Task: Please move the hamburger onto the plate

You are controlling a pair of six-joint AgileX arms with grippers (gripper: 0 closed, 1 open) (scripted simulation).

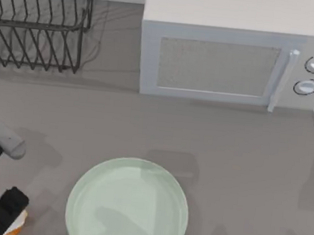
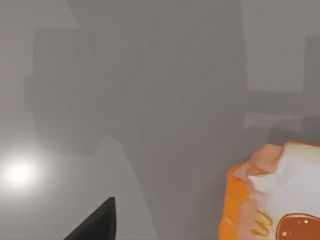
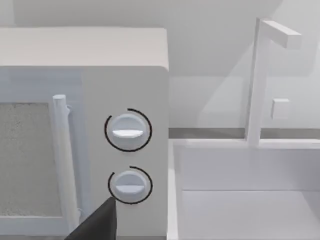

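The hamburger (image 1: 19, 223) is a small orange lump with white patches at the table's front left corner, mostly hidden under my left gripper (image 1: 4, 214). The left wrist view shows the hamburger (image 2: 280, 200) close up with a reddish spot, lying off to one side of a dark fingertip (image 2: 97, 225). That gripper is open, nothing is held, and it hovers just above the hamburger. The pale mint-green plate (image 1: 131, 173) lies to the right of the hamburger, near the front edge. From my parked right arm, one dark fingertip (image 3: 100, 225) shows in front of the microwave's knobs.
A grey microwave (image 1: 229, 63) with its door shut stands at the back, its knobs (image 3: 128, 131) at its right end. A black wire dish rack (image 1: 38, 23) stands at the back left. A white sink (image 3: 250, 200) with a tap lies right of the microwave.
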